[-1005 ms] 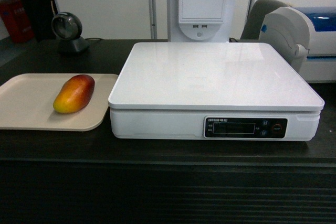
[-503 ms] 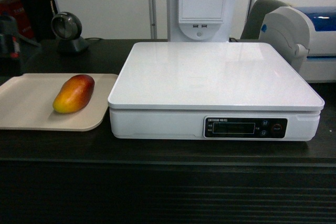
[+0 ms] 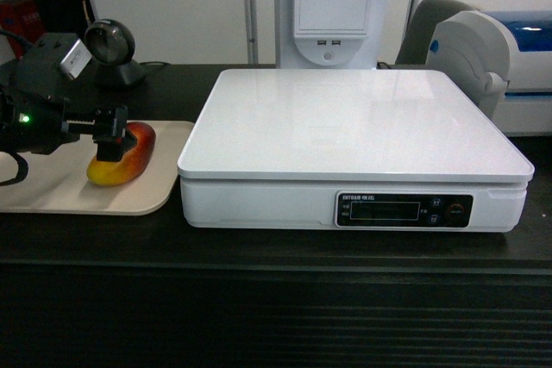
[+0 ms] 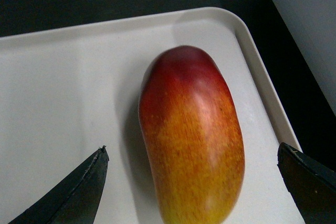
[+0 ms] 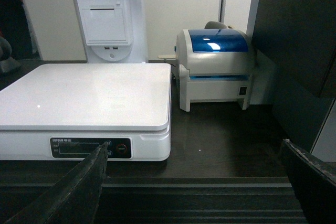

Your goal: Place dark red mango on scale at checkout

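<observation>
The dark red mango (image 3: 141, 144) lies on a beige tray (image 3: 43, 183) at the left of the checkout (image 3: 276, 299) counter, red end away from me, yellow end near. My left gripper (image 3: 111, 142) hangs open just over it. In the left wrist view its two black fingers (image 4: 79, 192) stand on either side of the mango (image 4: 191, 129), apart from the skin. The white scale (image 3: 354, 127) sits right of the tray with nothing on its platform. My right gripper (image 5: 193, 148) is open and empty, low in front of the counter, with the scale (image 5: 84, 95) ahead to its left.
A round black scanner (image 3: 108, 45) stands behind the tray. A white printer column (image 3: 332, 6) rises behind the scale. A white and blue label printer (image 5: 215, 66) sits right of the scale. A dark panel (image 5: 299, 24) stands at the far right.
My left arm has come in from the left edge and its open gripper now hangs over the mango. The mango and scale have not moved.
</observation>
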Controlling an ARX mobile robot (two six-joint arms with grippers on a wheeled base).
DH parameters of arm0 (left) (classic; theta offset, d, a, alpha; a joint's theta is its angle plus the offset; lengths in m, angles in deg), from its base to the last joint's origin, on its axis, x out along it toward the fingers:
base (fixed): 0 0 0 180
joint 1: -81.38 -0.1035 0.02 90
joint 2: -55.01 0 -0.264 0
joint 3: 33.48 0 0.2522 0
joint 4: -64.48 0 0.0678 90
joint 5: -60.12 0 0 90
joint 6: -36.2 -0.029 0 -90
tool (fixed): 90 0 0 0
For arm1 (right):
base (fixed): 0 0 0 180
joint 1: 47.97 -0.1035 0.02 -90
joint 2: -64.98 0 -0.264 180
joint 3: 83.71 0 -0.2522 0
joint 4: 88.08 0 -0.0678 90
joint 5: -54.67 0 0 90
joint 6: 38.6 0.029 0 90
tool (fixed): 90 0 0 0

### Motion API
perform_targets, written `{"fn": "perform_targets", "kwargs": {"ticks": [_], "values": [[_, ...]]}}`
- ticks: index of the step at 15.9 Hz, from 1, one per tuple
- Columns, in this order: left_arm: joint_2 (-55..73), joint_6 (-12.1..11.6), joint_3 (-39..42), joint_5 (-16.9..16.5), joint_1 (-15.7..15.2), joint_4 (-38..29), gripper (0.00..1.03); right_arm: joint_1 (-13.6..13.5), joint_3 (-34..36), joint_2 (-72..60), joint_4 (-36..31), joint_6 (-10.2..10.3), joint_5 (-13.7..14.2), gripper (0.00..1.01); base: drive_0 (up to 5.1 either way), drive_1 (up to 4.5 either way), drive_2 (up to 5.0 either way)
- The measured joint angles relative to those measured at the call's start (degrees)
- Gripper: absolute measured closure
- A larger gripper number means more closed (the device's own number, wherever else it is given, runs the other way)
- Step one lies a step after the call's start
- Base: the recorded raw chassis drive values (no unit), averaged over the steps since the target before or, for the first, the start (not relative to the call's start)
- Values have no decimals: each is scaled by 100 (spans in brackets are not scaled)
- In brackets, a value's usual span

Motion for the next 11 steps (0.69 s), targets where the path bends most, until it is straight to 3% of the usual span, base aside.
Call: {"fn": "perform_targets", "kwargs": {"ticks": [4,8,11], "values": [[671,26,-1049,-151,-55,732,5,0,0,0,0,0,0,3,0,0,0],[1032,107,-1572,-247,-94,1567,5,0,0,0,0,0,0,3,0,0,0],[1132,98,-1574,-350,-98,1558,5,0,0,0,0,0,0,3,0,0,0]]}}
